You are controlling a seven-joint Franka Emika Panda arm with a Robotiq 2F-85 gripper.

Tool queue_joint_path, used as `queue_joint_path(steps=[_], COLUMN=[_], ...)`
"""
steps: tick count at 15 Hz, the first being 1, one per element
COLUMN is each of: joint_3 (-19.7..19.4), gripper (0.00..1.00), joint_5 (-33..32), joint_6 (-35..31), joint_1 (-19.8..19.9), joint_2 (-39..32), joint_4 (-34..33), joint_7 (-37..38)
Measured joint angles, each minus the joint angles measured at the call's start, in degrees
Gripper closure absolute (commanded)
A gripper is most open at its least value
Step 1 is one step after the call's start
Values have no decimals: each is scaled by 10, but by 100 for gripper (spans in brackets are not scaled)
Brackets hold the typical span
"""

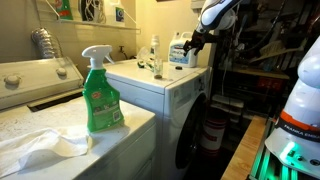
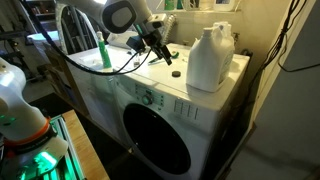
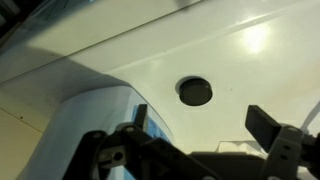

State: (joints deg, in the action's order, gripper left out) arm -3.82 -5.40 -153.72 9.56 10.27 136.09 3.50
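Observation:
My gripper (image 3: 200, 118) is open and empty, its two dark fingers spread wide above the white top of a washing machine (image 3: 250, 60). A small round black cap (image 3: 195, 91) lies flat on that top just beyond the fingers. A white jug with a blue label (image 3: 85, 135) stands close beside one finger. In both exterior views the gripper (image 2: 160, 50) (image 1: 193, 42) hovers over the machine top, near the cap (image 2: 176, 73) and the white jug (image 2: 210, 57) (image 1: 180, 52).
A green spray bottle (image 1: 100, 95) and a crumpled white cloth (image 1: 40, 145) sit on the nearer machine. A clear bottle (image 1: 155, 55) stands on the far machine. The front-loader door (image 2: 155, 135) faces outward, and cables (image 2: 100, 65) hang over the top.

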Motion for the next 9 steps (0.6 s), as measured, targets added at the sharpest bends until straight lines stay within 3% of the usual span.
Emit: queue_joint_path(steps=[9], joint_3=[0], gripper=[0], joint_5=[33], joint_6=[3], joint_1=[-23], joint_2=[-79], joint_4=[-70], joint_7=[-2])
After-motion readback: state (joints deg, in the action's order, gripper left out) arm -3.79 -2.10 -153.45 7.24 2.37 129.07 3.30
